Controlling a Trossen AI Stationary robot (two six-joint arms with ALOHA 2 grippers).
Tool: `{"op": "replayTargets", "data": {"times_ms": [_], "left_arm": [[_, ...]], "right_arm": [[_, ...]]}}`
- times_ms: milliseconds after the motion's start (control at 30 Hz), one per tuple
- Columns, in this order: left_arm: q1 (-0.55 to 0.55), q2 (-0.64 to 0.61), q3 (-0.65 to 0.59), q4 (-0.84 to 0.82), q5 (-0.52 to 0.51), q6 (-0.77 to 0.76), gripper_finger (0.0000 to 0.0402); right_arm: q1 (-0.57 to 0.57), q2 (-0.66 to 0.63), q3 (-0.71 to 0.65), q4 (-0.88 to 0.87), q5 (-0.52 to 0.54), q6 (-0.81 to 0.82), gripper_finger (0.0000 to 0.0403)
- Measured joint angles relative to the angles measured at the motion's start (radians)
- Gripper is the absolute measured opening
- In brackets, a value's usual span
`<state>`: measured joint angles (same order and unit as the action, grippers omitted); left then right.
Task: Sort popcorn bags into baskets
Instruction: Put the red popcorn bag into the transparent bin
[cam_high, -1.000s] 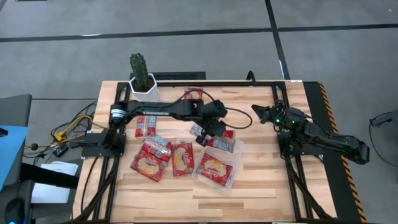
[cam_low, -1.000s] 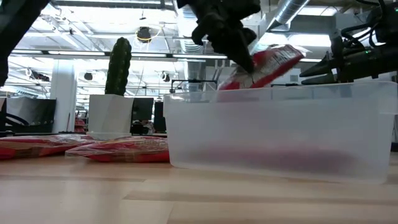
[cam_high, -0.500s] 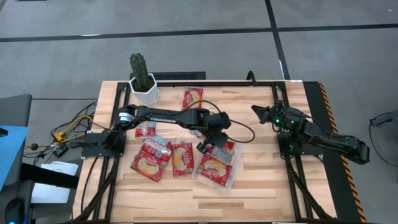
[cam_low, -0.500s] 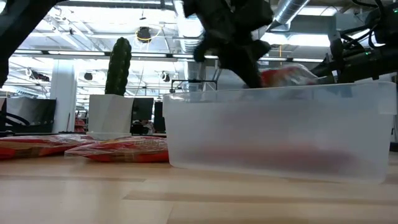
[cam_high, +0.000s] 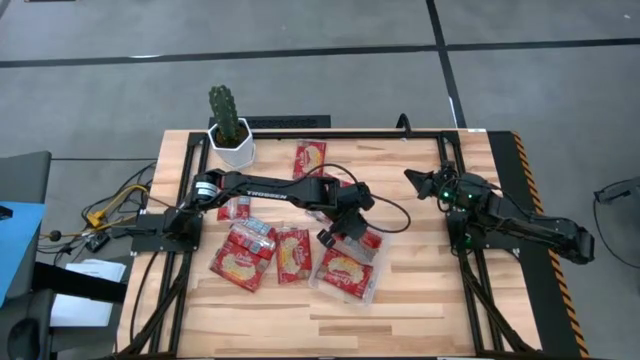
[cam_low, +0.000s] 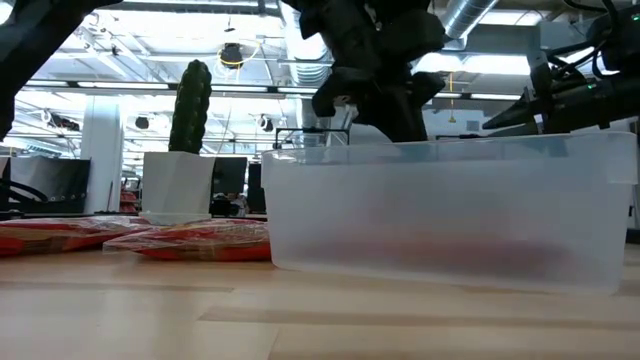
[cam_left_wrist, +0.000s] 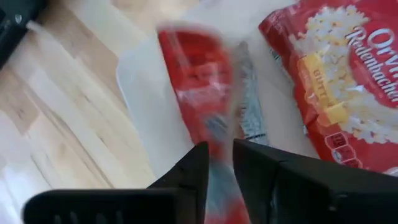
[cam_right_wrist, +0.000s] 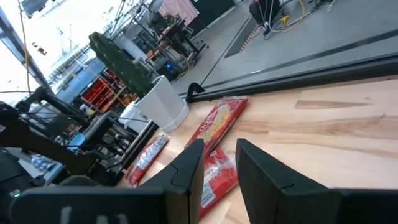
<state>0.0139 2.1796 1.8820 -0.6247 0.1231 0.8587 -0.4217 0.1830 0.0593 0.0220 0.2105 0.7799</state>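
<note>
The clear bin sits near the table's middle. A large red packet with a yellow-cream picture lies in it. My left gripper reaches down into the bin, opening to let go of a small oblong red packet. In the low view it dips behind the bin's rim. More red packets lie flat on the wood: one at the far side, three left of the bin. My right gripper waits partly open, right of the bin. My left gripper is releasing the small oblong packet from between its two opening fingers, slanting down from the table's left and far side. The packet stretches away from the fingers over the bin's floor; whether it rests on the floor I cannot tell.
A white pot with a cactus stands at the far left corner. Black rails run along the table's left and right sides. Cables lie off the left edge. Bare wood shows along the near edge.
My left gripper has moved toward the table's right and near edge and down, from above the bin's far rim into the bin. The small packet it held stuck up tilted above the rim; now it is below the rim, inside the bin.
</note>
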Motion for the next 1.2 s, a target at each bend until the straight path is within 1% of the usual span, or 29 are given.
{"op": "replayTargets", "data": {"times_ms": [133, 233, 333, 400, 500, 567, 633, 767, 867, 967, 1033, 1133, 1200], "left_arm": [[0.000, 0.000, 0.000, 0.000, 0.011, -0.012, 0.0106], [0.001, 0.000, 0.013, -0.018, -0.023, -0.043, 0.0139], [0.014, -0.004, 0.084, -0.081, -0.059, -0.095, 0.0167], [0.038, -0.011, 0.162, -0.150, -0.087, -0.153, 0.0179], [0.121, -0.027, 0.277, -0.246, -0.093, -0.282, 0.0189], [0.204, -0.041, 0.332, -0.311, -0.049, -0.362, 0.0191], [0.296, -0.057, 0.347, -0.363, 0.003, -0.455, 0.0192], [0.470, -0.059, 0.341, -0.476, 0.004, -0.657, 0.0188], [0.565, -0.060, 0.293, -0.465, -0.023, -0.775, 0.0183], [0.619, -0.058, 0.230, -0.457, -0.023, -0.841, 0.0179], [0.643, -0.059, 0.166, -0.402, -0.022, -0.879, 0.0179], [0.672, -0.057, 0.072, -0.364, 0.016, -0.929, 0.0179], [0.679, -0.056, 0.019, -0.323, 0.022, -0.950, 0.0179]], "right_arm": [[0.000, 0.000, 0.000, -0.002, 0.000, -0.001, 0.0118], [0.000, 0.000, 0.000, -0.002, 0.000, -0.003, 0.0118], [0.000, 0.000, 0.000, -0.002, 0.000, -0.003, 0.0118], [0.000, 0.000, 0.000, -0.002, 0.000, -0.003, 0.0118], [0.000, 0.000, 0.000, -0.002, 0.000, -0.003, 0.0118], [0.000, 0.000, 0.000, -0.004, -0.001, -0.003, 0.0118], [0.000, 0.000, 0.001, -0.008, 0.000, -0.003, 0.0118], [0.000, 0.000, 0.001, -0.018, -0.001, -0.003, 0.0118], [0.000, 0.000, 0.001, -0.020, -0.001, -0.003, 0.0118], [0.000, 0.000, 0.001, -0.022, -0.001, -0.003, 0.0118], [0.000, 0.000, 0.001, -0.027, -0.001, -0.004, 0.0118], [0.000, 0.000, 0.001, -0.047, -0.001, -0.004, 0.0118], [0.000, 0.000, 0.001, -0.067, -0.001, -0.005, 0.0118]]}}
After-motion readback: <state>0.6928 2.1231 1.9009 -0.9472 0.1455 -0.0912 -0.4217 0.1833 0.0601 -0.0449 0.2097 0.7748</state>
